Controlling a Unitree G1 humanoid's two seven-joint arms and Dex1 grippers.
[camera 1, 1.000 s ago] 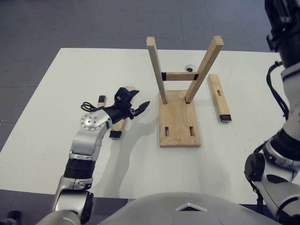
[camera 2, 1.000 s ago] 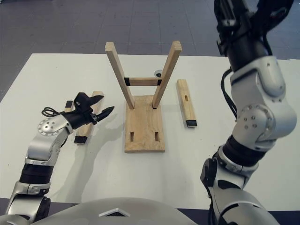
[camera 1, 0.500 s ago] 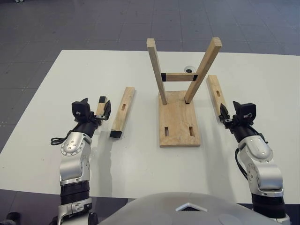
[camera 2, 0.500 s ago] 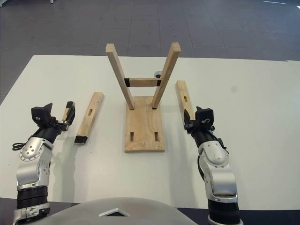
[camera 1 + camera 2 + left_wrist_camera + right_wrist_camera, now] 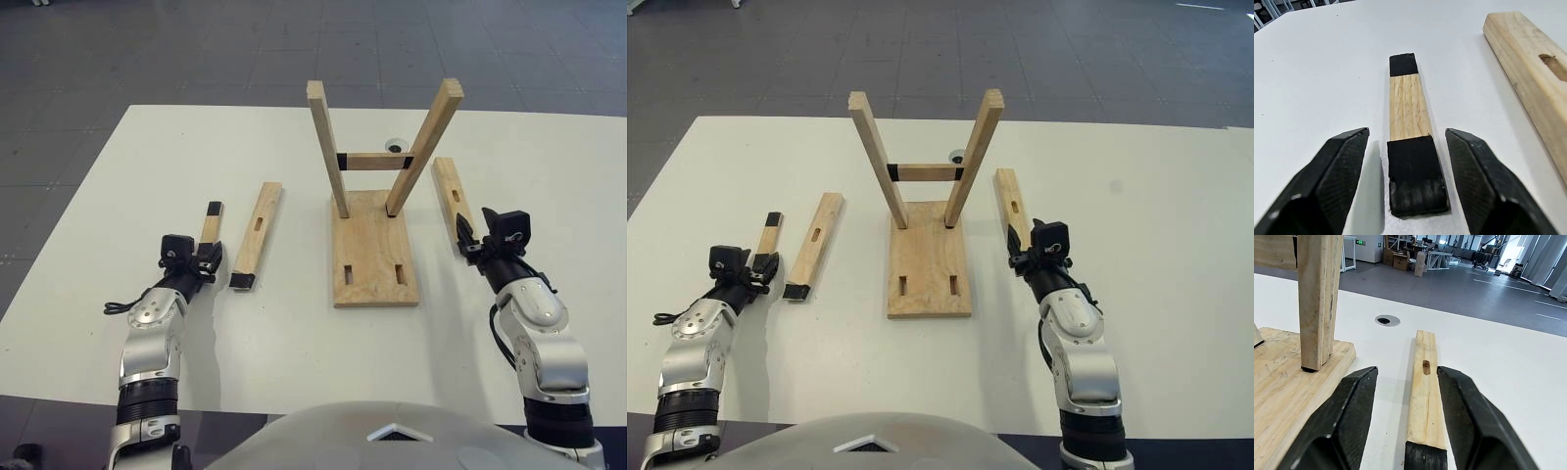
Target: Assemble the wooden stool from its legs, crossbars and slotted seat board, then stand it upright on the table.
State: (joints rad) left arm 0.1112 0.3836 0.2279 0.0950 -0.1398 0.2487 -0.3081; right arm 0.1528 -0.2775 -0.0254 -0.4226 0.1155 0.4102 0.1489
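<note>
The seat board [image 5: 374,250] lies flat at the middle of the table [image 5: 147,176]; 2 standing legs [image 5: 327,147] rise from its far slots, splaying a little toward the top, tied by the fitted crossbar [image 5: 376,160]; the 2 near slots [image 5: 349,274] are bare, so I judge the stool about half built.

The left loose leg [image 5: 257,232] lies near the board on its left, mortise up; the right loose leg [image 5: 1423,396] lies near the board on its right, mortise up as well; the loose crossbar [image 5: 1409,105], short and black at both ends, lies just beyond the left loose leg, farther from the board.

The left gripper [image 5: 1406,134] sits low over the table with its jaws spread wide to either side of the crossbar's near black end; a gap shows on each side, so it holds nothing.

The right gripper [image 5: 1406,372] likewise has its jaws wide, hovering above the right loose leg's near end, gripping nothing.

Both seem lined up along their pieces but closing now would pinch only the crossbar, the right gripper being still too high above its leg; each arm takes the part on its own side, which spares reaching across the standing frame.
</note>
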